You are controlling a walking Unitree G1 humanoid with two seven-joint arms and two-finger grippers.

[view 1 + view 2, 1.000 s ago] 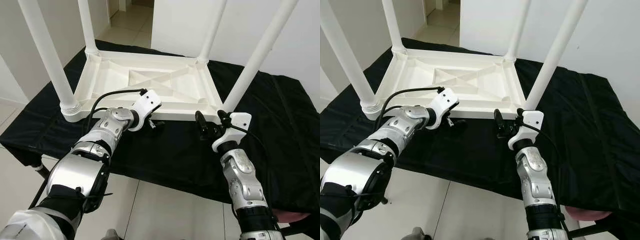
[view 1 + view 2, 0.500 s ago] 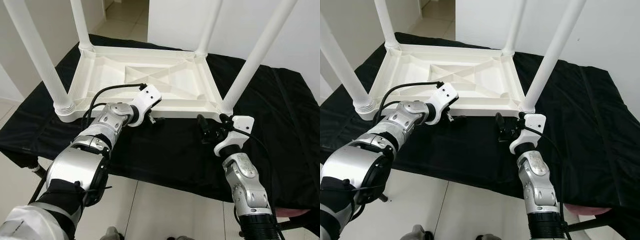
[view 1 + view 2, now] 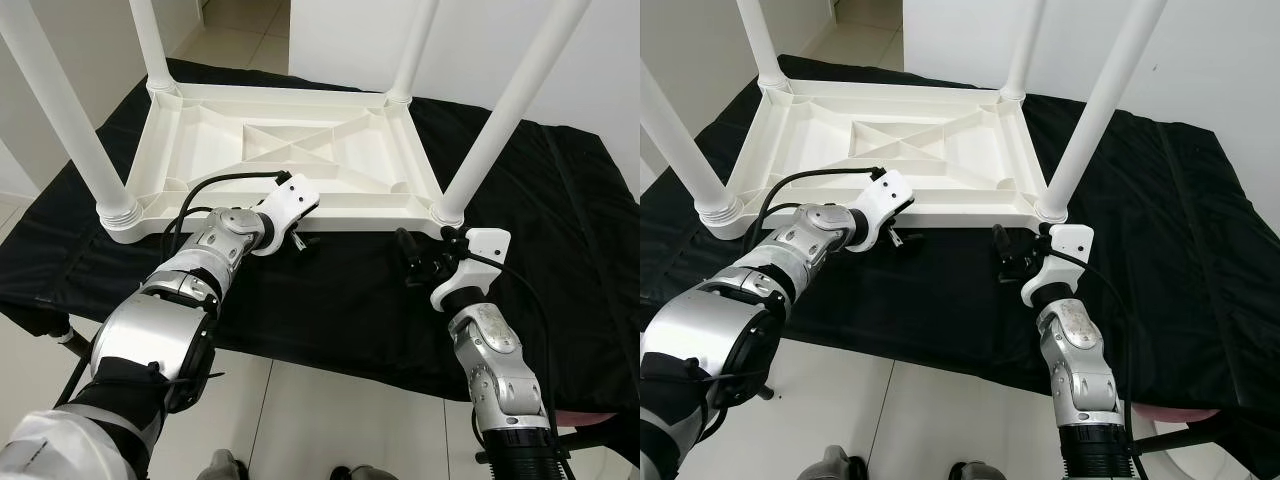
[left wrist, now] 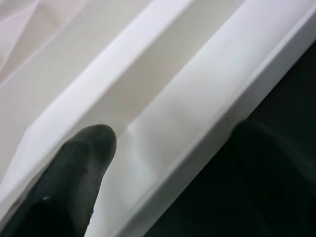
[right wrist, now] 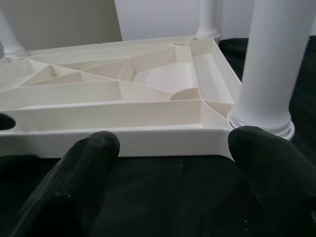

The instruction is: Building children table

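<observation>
Four upright legs [image 3: 505, 105] fence the overturned table [image 3: 290, 160]; its near edge lies reachable.

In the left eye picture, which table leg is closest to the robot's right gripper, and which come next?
From the right gripper:
1. Near right leg, just beyond it.
2. Far right leg, behind.
3. Near left leg, across the table.
</observation>
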